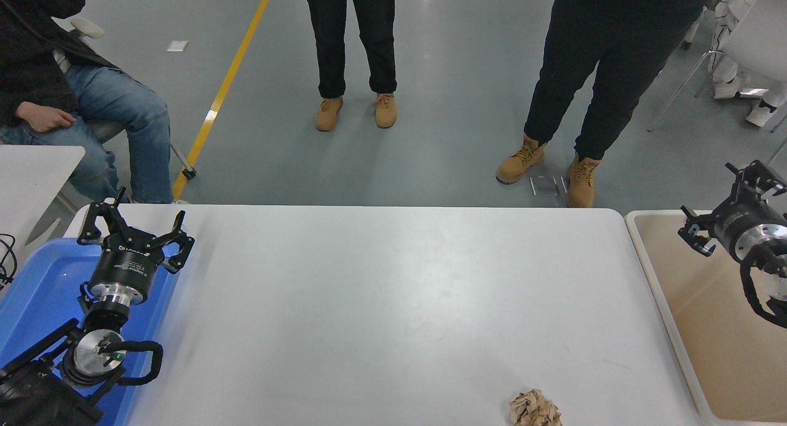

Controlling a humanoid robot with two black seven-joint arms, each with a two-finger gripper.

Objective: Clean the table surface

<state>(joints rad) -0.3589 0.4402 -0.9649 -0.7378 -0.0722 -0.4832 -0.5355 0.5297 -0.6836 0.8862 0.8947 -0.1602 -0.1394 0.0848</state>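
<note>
Across the middle and lower part of the frame, the table surface (381, 303) is seen as a wide, smooth, matte white-grey top with rounded far corners. Near its bottom edge, right of centre, a crumpled ball of brown paper (534, 409) is seen lying, creased and irregular in shape, partly cut off by the frame.

At the lower left, the left gripper (134, 226) is held with its black fingers spread wide and nothing between them, above the far end of a glossy blue plastic tray (37, 297). Its cylindrical black wrist with a metal ring is seen over the tray.

At the right edge, the right gripper (728, 197) is held above the far rim of a beige plastic bin (688, 327), a smooth-walled rectangular tub set just beside the table's right end. Its black fingers are seen splayed apart, with nothing held.

At the upper left, a corner of a smaller white table (31, 174) is shown, and behind it a seated person (80, 106) in blue jeans and a dark jacket. Two standing persons in dark trousers and tan lace-up boots (355, 110) are seen on the grey floor beyond the table, where a yellow line (227, 82) is painted.
</note>
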